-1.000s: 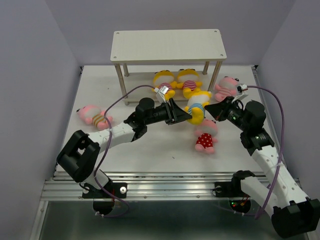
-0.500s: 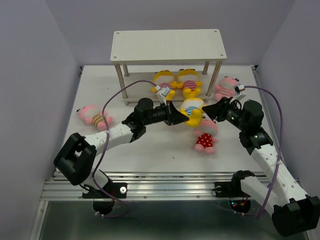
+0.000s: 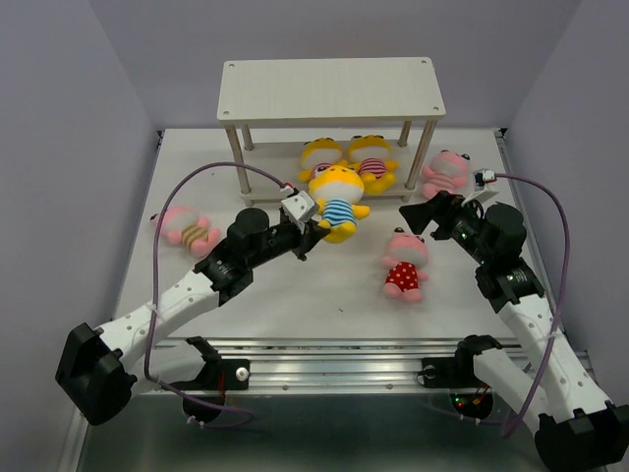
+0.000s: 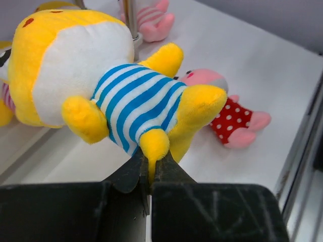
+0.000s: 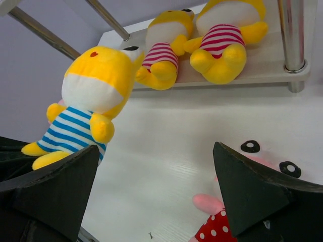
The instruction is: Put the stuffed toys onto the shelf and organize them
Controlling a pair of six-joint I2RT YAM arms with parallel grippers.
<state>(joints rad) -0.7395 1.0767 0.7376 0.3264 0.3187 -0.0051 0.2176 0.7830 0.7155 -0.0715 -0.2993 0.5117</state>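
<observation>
Head toward the two-tier off-white shelf [image 3: 329,88], feet away from it, a yellow round-headed plush doll in a blue-and-white striped outfit [image 4: 136,106] hangs just in front of the shelf's lower board, its long axis running front to back. The left gripper [image 4: 150,171] has its fingers pinched tight on one yellow foot and holds the doll off the white tabletop [image 3: 295,295].

Two yellow plush dolls in red-striped outfits [image 3: 346,157] already lie side by side on the lower board, filling its middle right behind the held doll's head; the board's left part looks free. A pink striped plush doll [image 3: 444,172] sits beside the shelf's right front leg. A pink plush doll in red polka dots [image 3: 405,264] lies well in front of the shelf, and another pink striped plush doll [image 3: 187,228] lies off to the shelf's left. The right gripper [image 5: 155,147] hovers near the polka-dot doll, jaws spread wide, holding nothing.
</observation>
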